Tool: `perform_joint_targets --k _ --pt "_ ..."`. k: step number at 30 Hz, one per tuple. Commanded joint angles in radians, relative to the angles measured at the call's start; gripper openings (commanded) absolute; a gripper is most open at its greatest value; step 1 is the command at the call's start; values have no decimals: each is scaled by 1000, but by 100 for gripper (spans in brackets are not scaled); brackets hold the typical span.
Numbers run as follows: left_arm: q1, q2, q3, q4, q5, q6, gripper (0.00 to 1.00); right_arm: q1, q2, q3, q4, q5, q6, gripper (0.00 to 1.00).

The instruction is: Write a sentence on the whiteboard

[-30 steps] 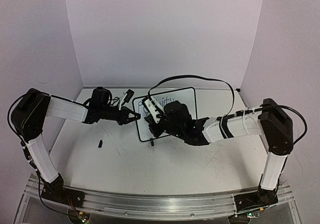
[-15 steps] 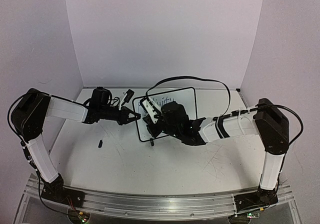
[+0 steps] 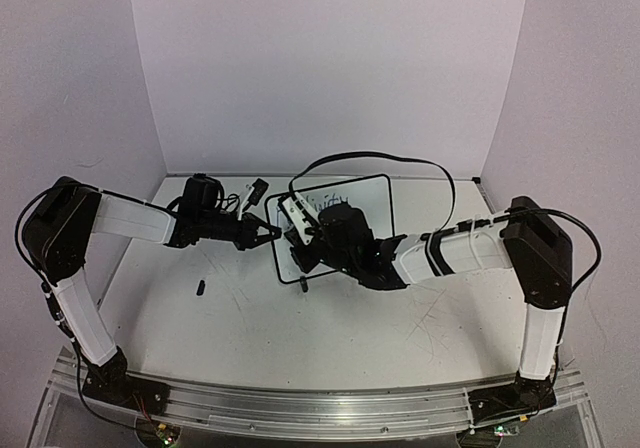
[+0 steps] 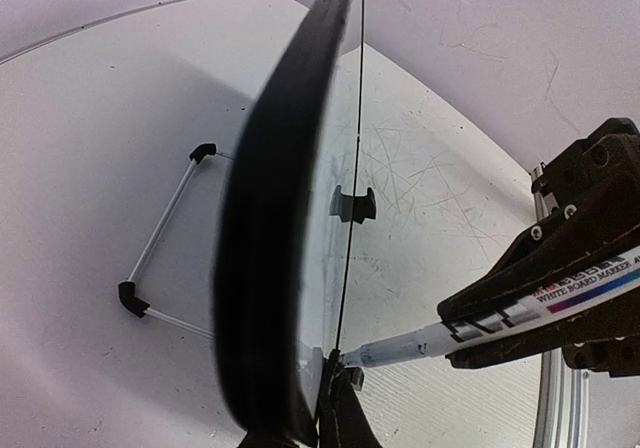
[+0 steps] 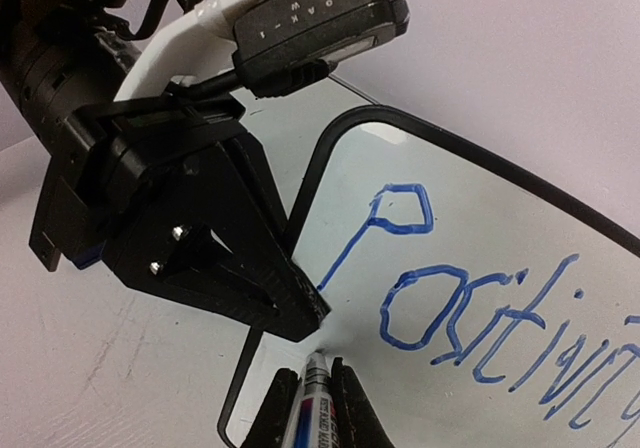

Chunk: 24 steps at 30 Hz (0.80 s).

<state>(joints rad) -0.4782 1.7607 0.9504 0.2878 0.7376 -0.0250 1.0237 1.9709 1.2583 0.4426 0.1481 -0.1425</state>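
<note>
The whiteboard point(image 3: 350, 196), white with a thin black frame, stands at the table's middle. My left gripper point(image 3: 272, 232) is shut on its left edge; in the left wrist view the board's edge point(image 4: 290, 198) runs up from the jaws. Blue writing point(image 5: 470, 318) on the board reads "Positivity" in one line. My right gripper point(image 5: 310, 393) is shut on a whiteboard marker point(image 5: 312, 408) whose tip touches the board just below the "P", beside the left fingers point(image 5: 250, 268). The marker also shows in the left wrist view point(image 4: 470, 330).
A small black cap point(image 3: 200, 288) lies on the table left of the board. A thin wire stand point(image 4: 160, 238) with black corners lies behind the board. The white table point(image 3: 300, 328) is scuffed. Purple walls close in the back and sides.
My right gripper with the marker has moved a little further left along the board, to the board's left edge under the "P". The left arm has held still.
</note>
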Motion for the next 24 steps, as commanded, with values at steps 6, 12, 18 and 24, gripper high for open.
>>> perform_joint_targets --k 6,12,18,24 --pt "24 9 20 -59 -267 80 0 5 29 33 18 41 4 0" --pt "25 7 20 -61 -268 82 0 5 30 14 14 53 22 0" --pt "25 8 22 -62 -268 82 0 5 20 -18 7 48 46 0" --pt "24 8 21 -63 -269 83 0 5 16 -50 4 39 67 0"
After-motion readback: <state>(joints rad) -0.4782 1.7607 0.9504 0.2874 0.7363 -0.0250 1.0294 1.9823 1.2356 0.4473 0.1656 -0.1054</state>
